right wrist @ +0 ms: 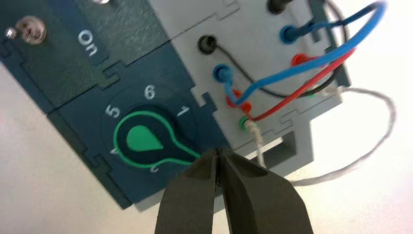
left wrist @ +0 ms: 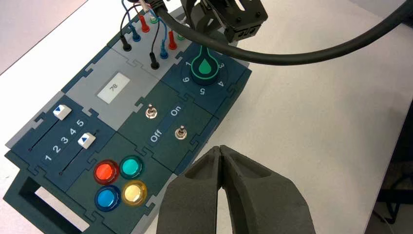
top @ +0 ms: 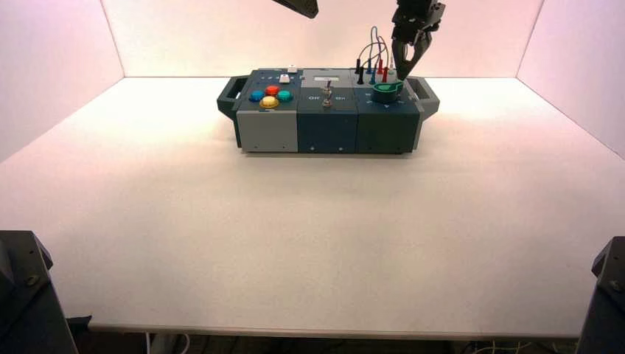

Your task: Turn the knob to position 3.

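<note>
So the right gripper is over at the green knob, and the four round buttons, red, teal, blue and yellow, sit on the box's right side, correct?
Not quite: the high view shows the four round buttons on the box's left side. The right gripper is at the green knob.

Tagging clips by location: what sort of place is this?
Probably a robotics lab or test bench: a plain white table with pale upright panels around it, two robot arms, and a practice box of buttons, sliders and switches.
</note>
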Tool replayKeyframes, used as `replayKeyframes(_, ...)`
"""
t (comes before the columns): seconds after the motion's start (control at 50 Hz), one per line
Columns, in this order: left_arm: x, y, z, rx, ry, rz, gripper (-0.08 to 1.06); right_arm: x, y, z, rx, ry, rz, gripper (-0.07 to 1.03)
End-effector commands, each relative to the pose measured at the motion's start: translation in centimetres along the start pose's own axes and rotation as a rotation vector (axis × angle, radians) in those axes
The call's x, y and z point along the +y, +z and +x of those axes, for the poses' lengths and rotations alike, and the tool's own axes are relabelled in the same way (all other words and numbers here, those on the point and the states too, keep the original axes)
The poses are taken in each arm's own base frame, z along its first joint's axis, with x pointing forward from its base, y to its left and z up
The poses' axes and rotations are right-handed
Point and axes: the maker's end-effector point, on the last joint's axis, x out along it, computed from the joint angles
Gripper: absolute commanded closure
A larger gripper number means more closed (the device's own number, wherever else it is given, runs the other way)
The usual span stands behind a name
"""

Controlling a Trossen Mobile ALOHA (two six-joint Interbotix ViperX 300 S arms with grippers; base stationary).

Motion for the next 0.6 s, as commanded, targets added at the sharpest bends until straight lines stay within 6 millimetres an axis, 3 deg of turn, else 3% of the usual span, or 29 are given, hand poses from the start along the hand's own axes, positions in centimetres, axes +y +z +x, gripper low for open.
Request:
replayKeyframes(0.02, 0.1, 1.4, -1.2, -0.043, 0.017, 0.016, 1.00, -0.9, 1.0, -2.3, -0.058, -0.051, 0.002, 0.98)
replayKeyframes(0.6, 0.1, 1.4, -1.2, -0.043, 0.017, 0.018, 1.00, 0.6, -0.1, -0.6, -0.016, 0.020, 0.013, 0.98)
